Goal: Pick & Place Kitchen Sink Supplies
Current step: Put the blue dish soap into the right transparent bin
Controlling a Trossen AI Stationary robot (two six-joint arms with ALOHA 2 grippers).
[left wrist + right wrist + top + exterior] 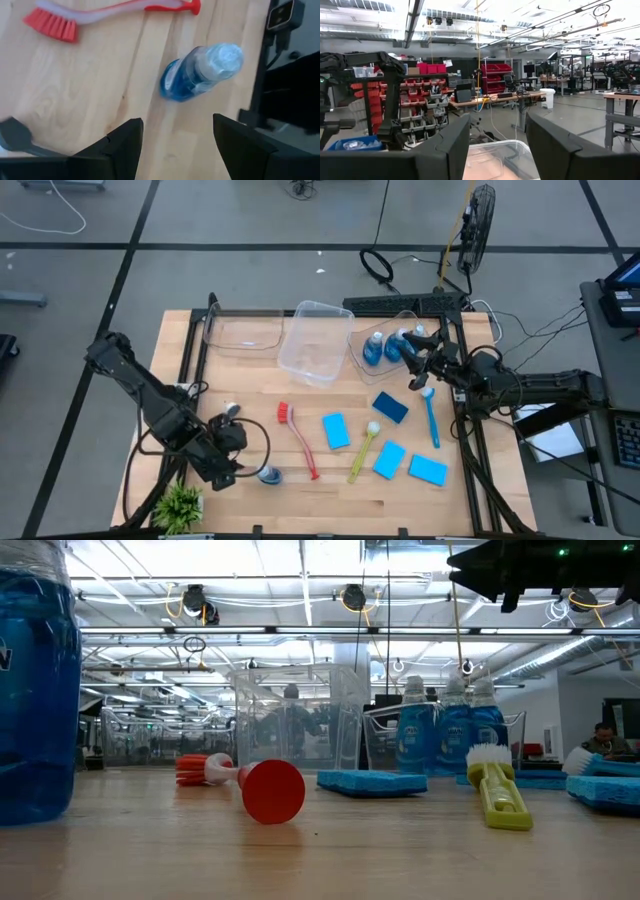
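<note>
Left end effector (175, 145) hovering wide, empty, over bottle (200, 72) near tabletop's front-left corner; looking rigid, slick, light, so grip mid-body. Right end effector (424, 370) wide, empty, over bins.

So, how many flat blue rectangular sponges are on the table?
4, all right of the red long-handled brush: a dark one near the bins, one beside the yellow brush, and two toward the front. None seems hidden.

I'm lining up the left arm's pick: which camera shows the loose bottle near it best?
The left wrist view: the bottle sits unobstructed just beyond the open left gripper. High view shows it small; low view crops it at the edge; right wrist view misses it.
</note>
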